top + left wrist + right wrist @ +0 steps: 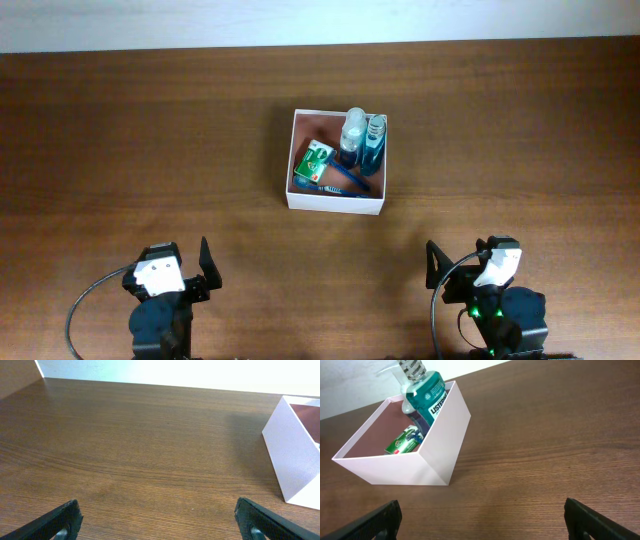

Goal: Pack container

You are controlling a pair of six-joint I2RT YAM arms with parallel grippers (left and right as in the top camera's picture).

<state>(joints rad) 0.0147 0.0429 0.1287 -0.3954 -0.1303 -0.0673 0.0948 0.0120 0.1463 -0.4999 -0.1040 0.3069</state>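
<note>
L gripper (pixel 157 527) & R gripper (pixel 487 525) both spread apart, 1 container (pixel 335 203) w/ 2 bottles (pixel 352 135), 1 green pack (pixel 315 163)

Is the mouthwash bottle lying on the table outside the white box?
No, the mouthwash bottle sits inside the container, in one of its corners.

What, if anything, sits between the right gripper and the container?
Nothing visible. Only bare table lies between the open right gripper and the container. The mouthwash bottle, clear bottle and green pack are inside the container, not in the path.
</note>
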